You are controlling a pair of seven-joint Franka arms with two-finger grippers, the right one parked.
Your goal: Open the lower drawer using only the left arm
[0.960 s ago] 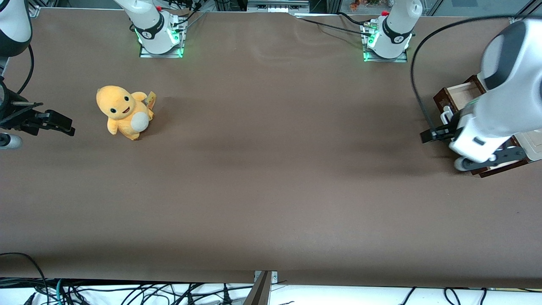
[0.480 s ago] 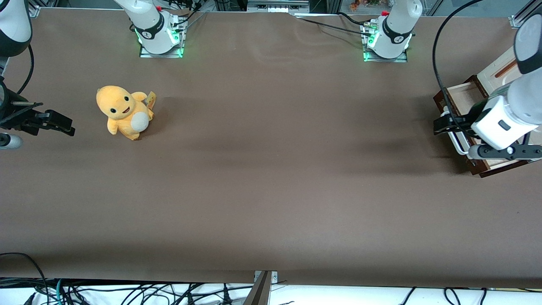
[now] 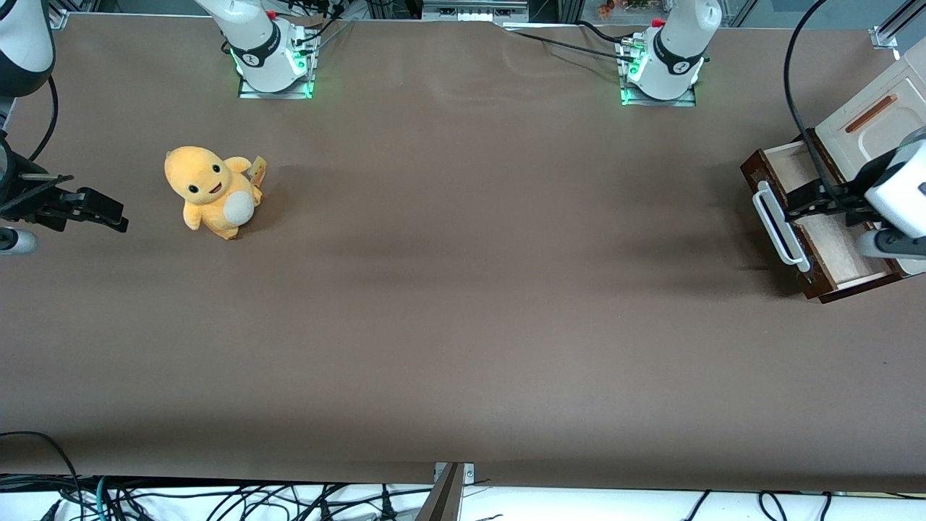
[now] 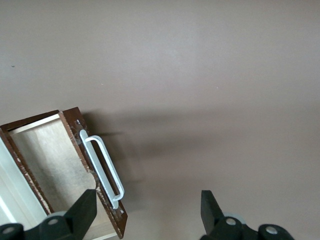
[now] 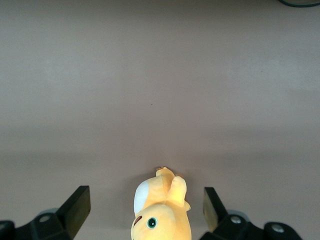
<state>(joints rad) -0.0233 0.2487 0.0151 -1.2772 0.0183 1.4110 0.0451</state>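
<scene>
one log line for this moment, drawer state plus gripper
drawer: pulled out, beige inside showing | handle: free | gripper: open, above the drawer, holding nothing | plush toy: toward parked arm's end

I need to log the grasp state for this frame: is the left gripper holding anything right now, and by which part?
Nothing is held. The gripper is open and hangs above the pulled-out lower drawer, clear of its white handle.
</scene>
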